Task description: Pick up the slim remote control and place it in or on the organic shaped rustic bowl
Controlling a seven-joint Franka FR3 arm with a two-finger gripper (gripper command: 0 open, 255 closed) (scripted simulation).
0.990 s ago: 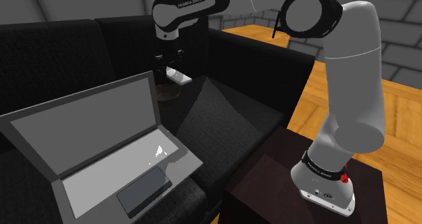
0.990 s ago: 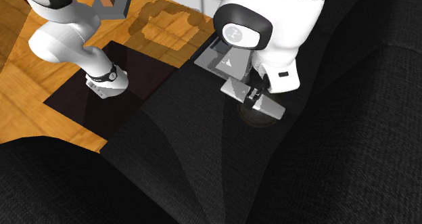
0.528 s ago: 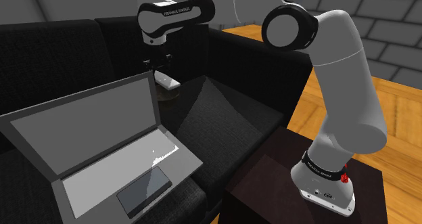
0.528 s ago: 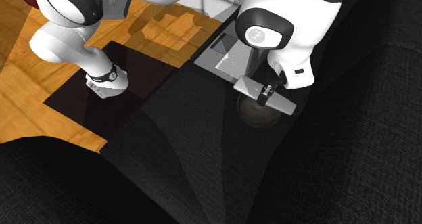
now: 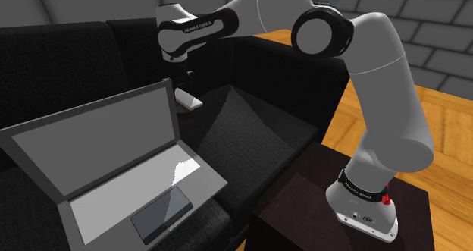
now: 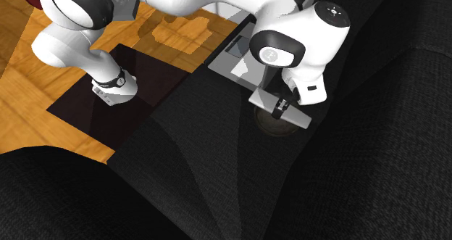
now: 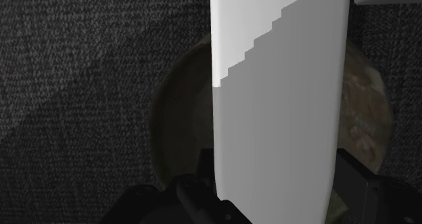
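Observation:
The slim remote point(image 6: 281, 106) is a flat grey slab, clasped across its middle by my shut black gripper point(image 6: 283, 104). It hangs just above the dark, round rustic bowl point(image 6: 278, 124) that sits on the black sofa seat. In the wrist view the remote point(image 7: 277, 101) runs away from the gripper point(image 7: 277, 192), and the bowl's mottled olive rim point(image 7: 169, 114) shows on both sides of it. In the shoulder view the gripper point(image 5: 186, 80) holds the remote point(image 5: 186, 98) just past the laptop screen's far edge, which hides most of the bowl.
An open grey laptop point(image 5: 114, 166) lies on the black sofa point(image 5: 250, 136) in the shoulder view's lower left, close to the bowl. The sofa back point(image 5: 68, 52) rises behind. My stand point(image 5: 333, 211) sits on a dark brown block beside the sofa.
The arm has carried the remote toward the shoulder view's left and lowered it over the bowl. The grip has stayed shut on it.

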